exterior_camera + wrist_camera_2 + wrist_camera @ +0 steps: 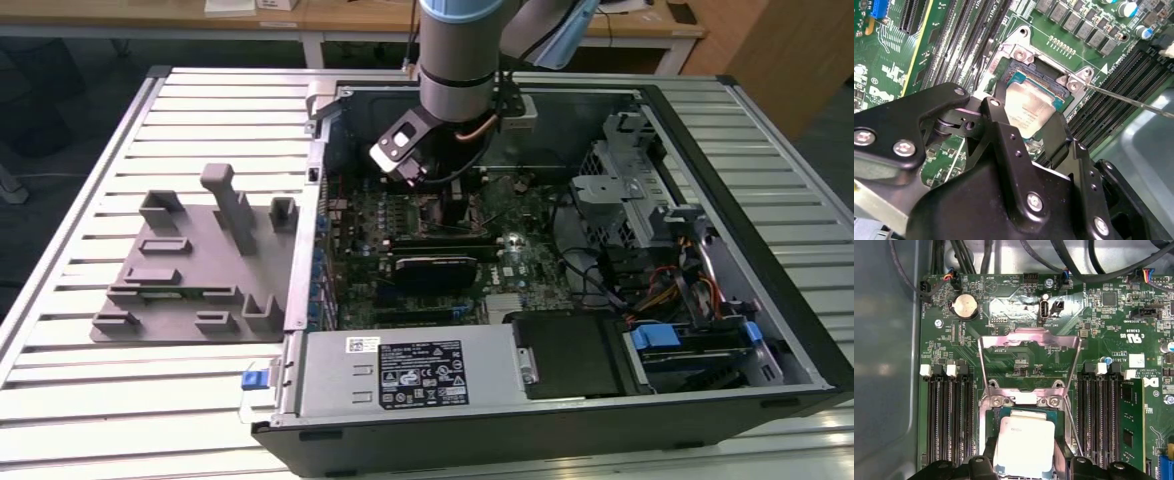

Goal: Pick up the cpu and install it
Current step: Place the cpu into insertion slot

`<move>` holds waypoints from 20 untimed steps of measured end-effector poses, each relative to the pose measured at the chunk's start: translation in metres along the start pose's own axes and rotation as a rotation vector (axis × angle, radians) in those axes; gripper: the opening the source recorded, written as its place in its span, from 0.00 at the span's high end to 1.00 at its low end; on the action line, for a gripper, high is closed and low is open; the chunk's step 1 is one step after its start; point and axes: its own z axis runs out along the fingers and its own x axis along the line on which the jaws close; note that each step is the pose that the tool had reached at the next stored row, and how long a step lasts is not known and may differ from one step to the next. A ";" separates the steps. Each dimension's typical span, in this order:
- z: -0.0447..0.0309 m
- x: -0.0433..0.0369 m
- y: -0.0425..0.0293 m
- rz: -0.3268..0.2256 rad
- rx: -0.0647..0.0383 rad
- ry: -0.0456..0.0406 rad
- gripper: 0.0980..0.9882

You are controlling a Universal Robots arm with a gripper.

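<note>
So the arm's down inside the open case, over the board, and the gripper has the cpu pinched between its two black fingers. The jaws look closed onto opposite edges of the chip, going by both wrist views. The cpu is right over the socket, silver lid up, with the chip's teal rim peeking out around it. In the first wrist view it looks squared up with the opening, but I can't tell if it's actually bottomed out in there or hovering just above. In the second wrist view it might be tilted a touch. The load plate is flipped up out of the way, and the thin lever is swung out to the side, not latched. My read: pick-up's done, the carry to the socket's done, and this is the placing bit. Not done, far as I can see: chip let go, plate down, lever locked. The grey fixture sits on the table outside the case, at the exterior view's left, well apart from all this.
</note>
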 end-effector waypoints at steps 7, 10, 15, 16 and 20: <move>0.0019 -0.0001 -0.0010 -0.044 0.001 0.0043 0.51; 0.0023 -0.0002 -0.0013 -0.051 0.001 0.0065 0.51; -0.0004 -0.0002 -0.0012 -0.051 0.001 0.0068 0.51; -0.0015 -0.0002 -0.0012 -0.051 0.001 0.0073 0.51; -0.0030 -0.0002 -0.0011 -0.044 0.001 0.0089 0.51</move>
